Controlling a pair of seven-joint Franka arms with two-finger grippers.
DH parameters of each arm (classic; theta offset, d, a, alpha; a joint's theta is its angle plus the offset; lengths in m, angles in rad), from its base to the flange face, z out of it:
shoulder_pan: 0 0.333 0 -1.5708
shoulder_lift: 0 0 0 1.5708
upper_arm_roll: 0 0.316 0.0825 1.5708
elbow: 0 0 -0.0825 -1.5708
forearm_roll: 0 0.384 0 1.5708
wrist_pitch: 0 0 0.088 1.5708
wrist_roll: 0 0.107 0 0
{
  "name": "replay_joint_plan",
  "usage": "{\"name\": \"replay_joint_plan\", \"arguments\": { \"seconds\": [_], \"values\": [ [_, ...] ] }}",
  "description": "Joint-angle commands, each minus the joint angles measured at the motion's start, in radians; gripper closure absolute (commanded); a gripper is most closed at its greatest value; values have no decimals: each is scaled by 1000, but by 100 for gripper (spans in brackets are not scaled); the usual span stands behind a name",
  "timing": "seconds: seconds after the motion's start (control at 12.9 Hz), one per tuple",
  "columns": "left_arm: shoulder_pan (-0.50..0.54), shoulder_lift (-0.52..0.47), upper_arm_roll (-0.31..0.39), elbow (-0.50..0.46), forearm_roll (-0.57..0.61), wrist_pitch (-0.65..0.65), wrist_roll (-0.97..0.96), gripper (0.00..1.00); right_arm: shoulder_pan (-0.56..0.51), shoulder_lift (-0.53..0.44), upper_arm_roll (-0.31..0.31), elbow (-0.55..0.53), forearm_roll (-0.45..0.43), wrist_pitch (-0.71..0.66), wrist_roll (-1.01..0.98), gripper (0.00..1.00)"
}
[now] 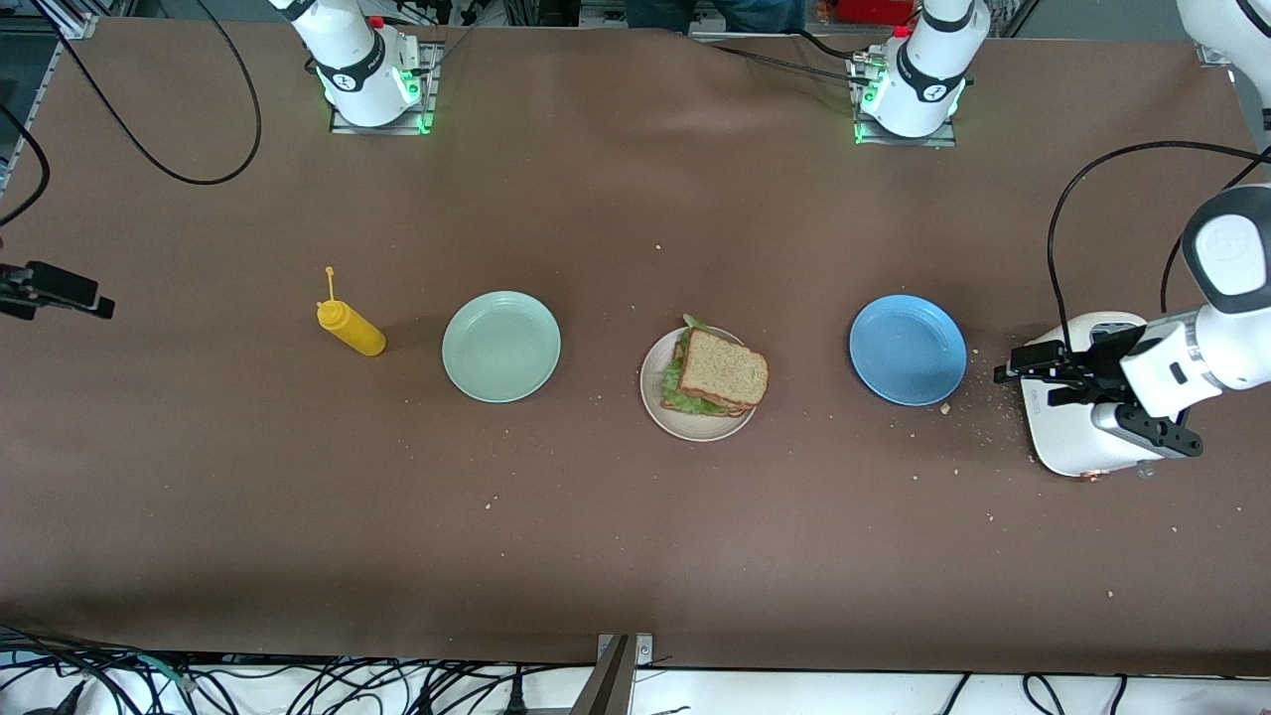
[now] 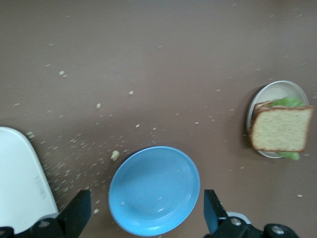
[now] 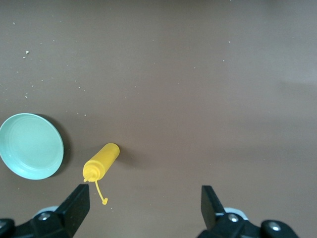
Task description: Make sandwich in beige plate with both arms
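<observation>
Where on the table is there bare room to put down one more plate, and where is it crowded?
Bare cloth lies between the mint-green plate and the beige plate with the sandwich, and in the wide strip nearer the front camera than all plates. It is crowded by the blue plate: crumbs, the white toaster, and the open left gripper over it.

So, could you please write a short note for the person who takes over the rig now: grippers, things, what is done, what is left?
Left gripper: open, empty, above the white toaster at the left arm's end of the table.
Right gripper: open, empty, at the right arm's end, past the mustard bottle.
Sandwich: stacked on the beige plate, bread on top, lettuce showing at the edge.
Green plate and blue plate: bare, on either side of the beige plate.
Done: the sandwich looks complete.
Left: apparently nothing; crumbs lie near the toaster.
</observation>
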Motion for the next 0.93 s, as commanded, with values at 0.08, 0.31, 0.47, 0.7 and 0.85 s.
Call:
{"name": "replay_joint_plan", "arguments": {
  "seconds": [0.08,0.31,0.47,0.7,0.85],
  "values": [
    [-72,-62,0,-7,297,-46,-136,0,-3,25,1,3,19,7,-22,0],
    [-70,-85,8,-5,319,-110,-138,0,-3,32,1,3,21,-2,-6,0],
    [-60,-85,15,10,338,-134,-141,0,-2,22,3,2,21,-17,-9,0],
    [-61,-77,15,71,338,-183,-142,0,0,13,6,2,6,-42,-11,0],
    [-63,-78,14,78,332,-201,-164,0,26,-20,17,-11,-45,-48,13,0]
  ]
}}
